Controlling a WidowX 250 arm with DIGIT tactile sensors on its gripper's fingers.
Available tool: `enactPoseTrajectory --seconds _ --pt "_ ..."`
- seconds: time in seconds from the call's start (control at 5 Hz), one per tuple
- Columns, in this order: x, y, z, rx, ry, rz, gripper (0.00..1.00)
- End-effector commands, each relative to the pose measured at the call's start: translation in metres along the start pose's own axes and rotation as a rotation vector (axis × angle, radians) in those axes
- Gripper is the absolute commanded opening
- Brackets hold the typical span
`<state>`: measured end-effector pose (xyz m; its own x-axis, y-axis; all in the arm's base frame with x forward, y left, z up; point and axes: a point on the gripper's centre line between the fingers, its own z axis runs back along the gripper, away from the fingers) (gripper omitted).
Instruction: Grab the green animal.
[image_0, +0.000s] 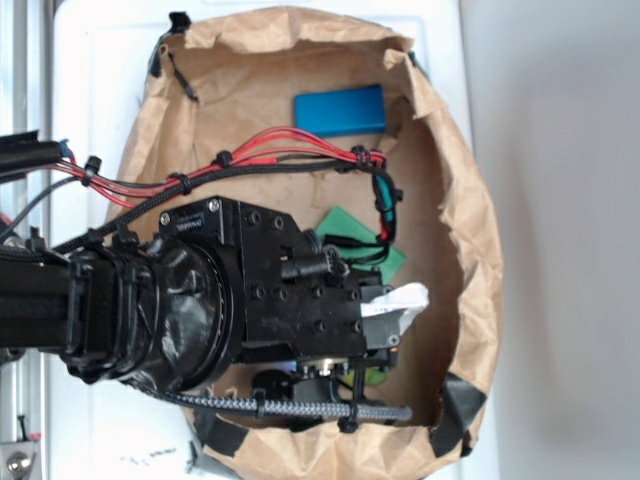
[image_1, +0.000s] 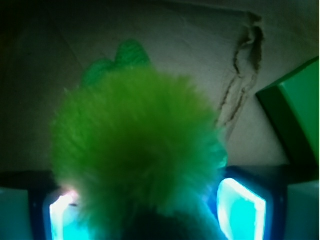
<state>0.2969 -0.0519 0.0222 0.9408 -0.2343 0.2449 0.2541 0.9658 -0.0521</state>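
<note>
The green animal (image_1: 137, 145), a fuzzy lime-green plush, fills the middle of the wrist view, its smoother green end (image_1: 125, 55) pointing away over the brown paper floor. It sits between the two glowing cyan pads (image_1: 242, 207) of my gripper (image_1: 150, 200); fur overlaps the left pad and reaches the right one, so the jaws are shut on it. In the exterior view my gripper (image_0: 385, 350) is low inside the paper-lined bin. Only a small bit of the green animal (image_0: 376, 378) shows under it.
A flat green block (image_0: 345, 222) lies just behind the gripper, and the green block (image_1: 295, 110) shows at the wrist view's right edge. A blue block (image_0: 340, 110) lies at the back. A white crumpled thing (image_0: 405, 298) sits beside the gripper. Crumpled paper walls (image_0: 470, 230) ring the floor.
</note>
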Motion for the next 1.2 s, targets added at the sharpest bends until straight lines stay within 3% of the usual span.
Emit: enactPoseTrajectory --seconds 0.0,0.6,1.0 --pt "0.018 0.008 0.002 -0.002 -0.030 -0.035 0.00" --pt "0.031 0.051 0.061 -0.044 0.049 0.114 0.00" --pt "0.008 0.064 0.091 -0.031 0.011 0.145 0.00"
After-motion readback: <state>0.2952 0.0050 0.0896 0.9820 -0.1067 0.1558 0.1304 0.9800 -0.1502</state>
